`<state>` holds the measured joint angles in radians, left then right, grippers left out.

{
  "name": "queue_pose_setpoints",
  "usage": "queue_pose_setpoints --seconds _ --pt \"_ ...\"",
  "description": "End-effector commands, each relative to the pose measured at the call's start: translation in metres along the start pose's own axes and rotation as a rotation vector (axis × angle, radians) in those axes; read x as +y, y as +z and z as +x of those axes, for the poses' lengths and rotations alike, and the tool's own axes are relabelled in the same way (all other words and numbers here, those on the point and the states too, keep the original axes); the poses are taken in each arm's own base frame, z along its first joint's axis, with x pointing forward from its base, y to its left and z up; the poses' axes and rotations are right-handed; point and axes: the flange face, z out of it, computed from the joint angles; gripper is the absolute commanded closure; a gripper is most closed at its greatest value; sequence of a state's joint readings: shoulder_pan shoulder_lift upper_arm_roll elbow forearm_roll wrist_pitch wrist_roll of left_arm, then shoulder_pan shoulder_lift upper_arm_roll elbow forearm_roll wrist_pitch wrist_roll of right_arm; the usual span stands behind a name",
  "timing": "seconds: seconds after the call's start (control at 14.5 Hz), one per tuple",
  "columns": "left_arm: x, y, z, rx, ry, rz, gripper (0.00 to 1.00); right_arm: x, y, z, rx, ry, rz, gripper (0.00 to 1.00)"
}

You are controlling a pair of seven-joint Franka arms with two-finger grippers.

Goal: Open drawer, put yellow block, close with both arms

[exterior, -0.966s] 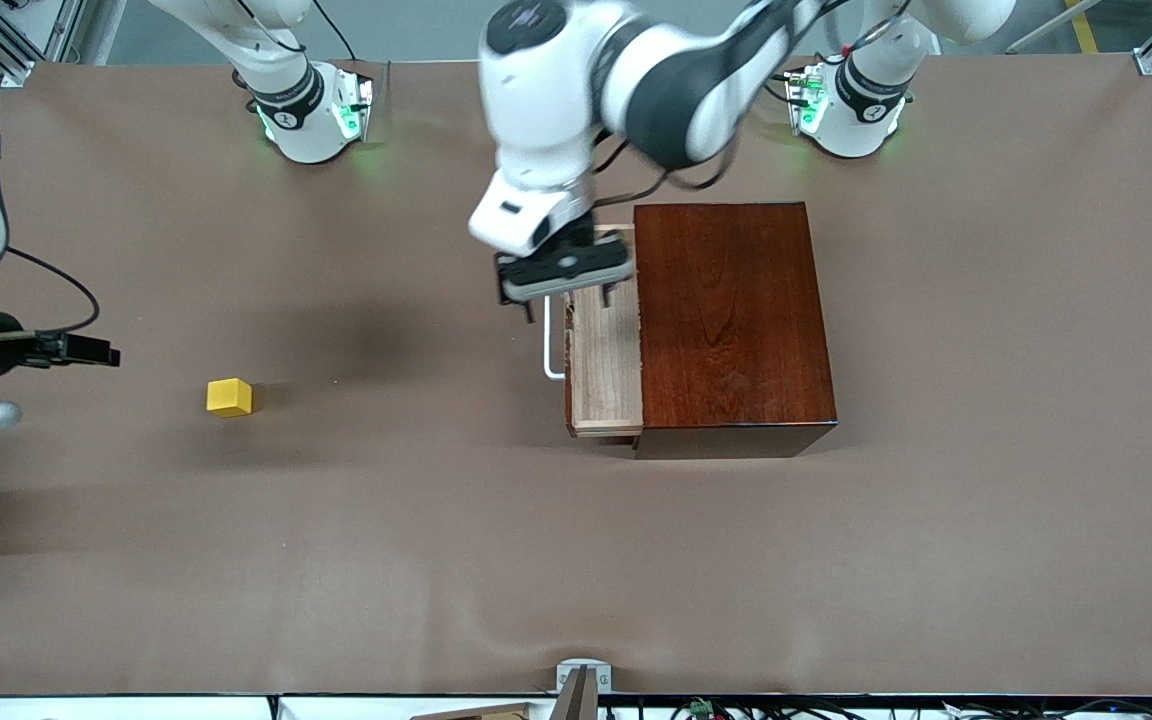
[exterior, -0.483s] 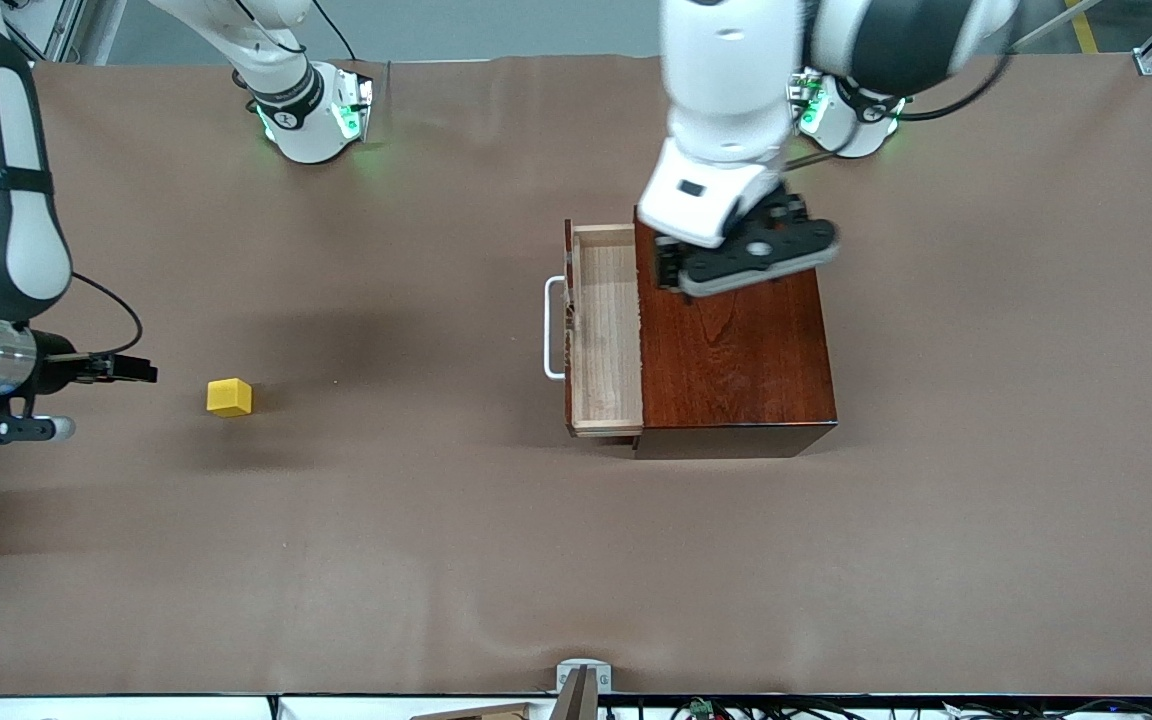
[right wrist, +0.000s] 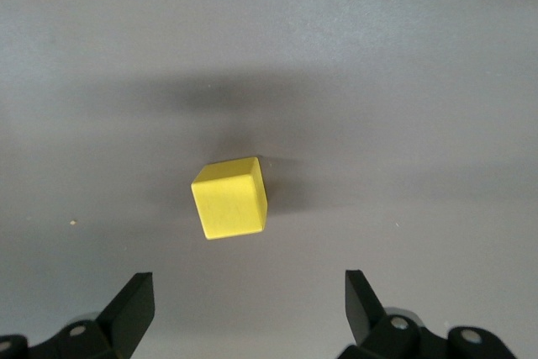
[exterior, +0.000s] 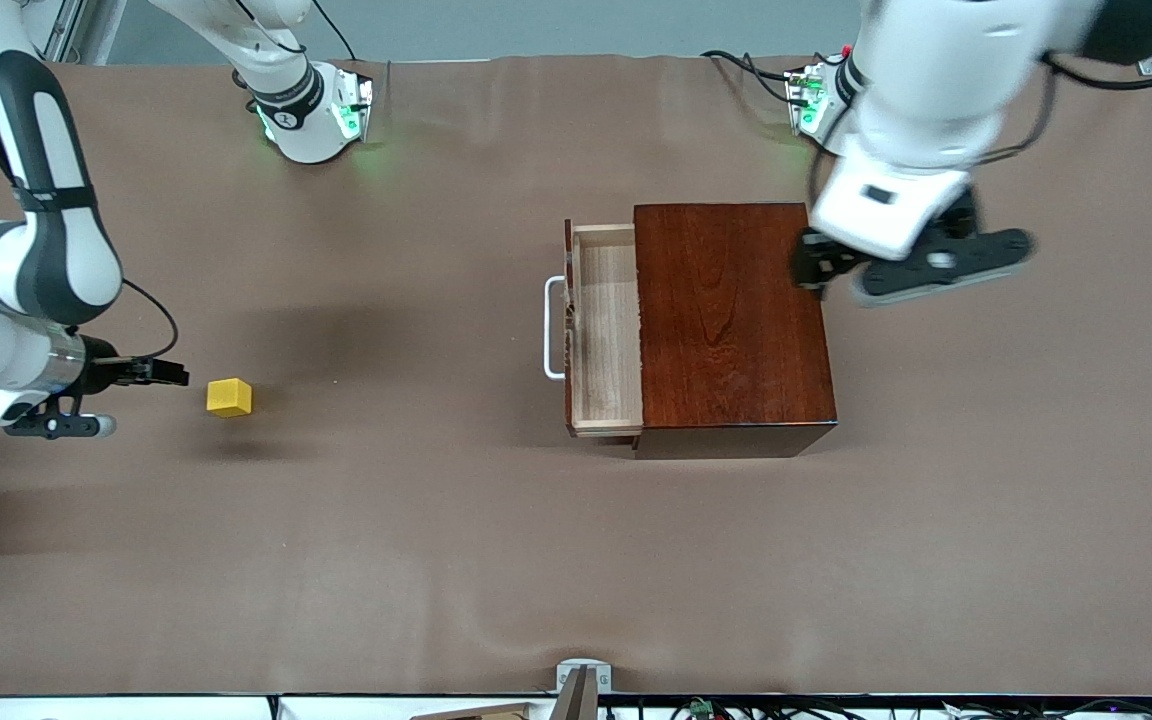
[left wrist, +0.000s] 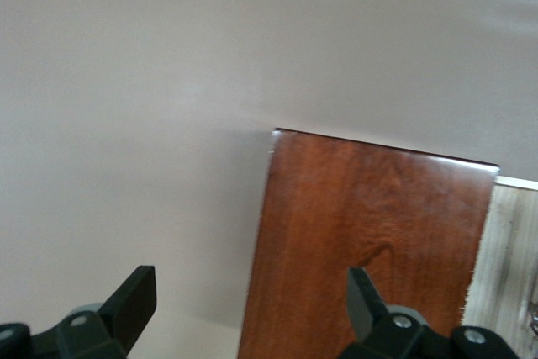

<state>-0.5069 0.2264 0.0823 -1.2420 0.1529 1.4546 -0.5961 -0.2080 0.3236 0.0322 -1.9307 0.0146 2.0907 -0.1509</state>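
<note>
The drawer (exterior: 603,330) stands pulled out of the dark wooden box (exterior: 731,315), its white handle (exterior: 551,328) facing the right arm's end of the worktop (exterior: 436,550). The yellow block (exterior: 229,397) sits on the worktop well apart from it. The right gripper (exterior: 161,372) hangs just beside the block, jaws released. The left gripper (exterior: 911,265) hovers over the box's edge, jaws spread and empty.

You can't read the left pincer (exterior: 921,268) sharply from the front: it is smeared with motion over the bench (exterior: 436,560) by the box (exterior: 731,315). The box hides the drawer (exterior: 604,330) past its pulled-out part. The right arm (exterior: 26,250) runs off that view's edge. Both wrist views cut their own fingers (right wrist: 134,304) at the frame's rim.
</note>
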Motion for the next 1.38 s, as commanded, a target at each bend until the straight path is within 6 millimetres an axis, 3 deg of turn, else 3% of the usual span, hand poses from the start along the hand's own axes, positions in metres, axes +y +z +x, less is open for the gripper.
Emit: queue_pose_setpoints --seconds 0.0,0.41,0.76,1.1,1.17,1.31 --pt "-0.062 -0.003 0.011 -0.052 -0.028 -0.038 0.0 -0.003 0.018 -0.011 0.031 0.02 0.006 0.0" --pt "-0.147 -0.002 0.037 -0.067 0.026 -0.074 0.0 -0.016 0.063 -0.016 0.094 -0.002 -0.006 0.0" --pt "-0.171 0.011 0.043 -0.089 0.013 -0.069 0.0 -0.021 0.097 -0.006 0.135 -0.008 -0.01 0.0" --pt "-0.186 0.025 0.037 -0.08 -0.008 -0.074 0.0 -0.038 0.126 -0.02 0.194 0.004 -0.017 0.0" --pt "-0.189 0.027 0.033 -0.07 -0.009 -0.079 0.0 -0.038 0.127 -0.021 0.198 0.004 -0.017 0.19" --pt "-0.197 0.027 0.033 -0.065 -0.005 -0.081 0.0 -0.037 0.128 -0.021 0.194 0.001 -0.017 0.45"
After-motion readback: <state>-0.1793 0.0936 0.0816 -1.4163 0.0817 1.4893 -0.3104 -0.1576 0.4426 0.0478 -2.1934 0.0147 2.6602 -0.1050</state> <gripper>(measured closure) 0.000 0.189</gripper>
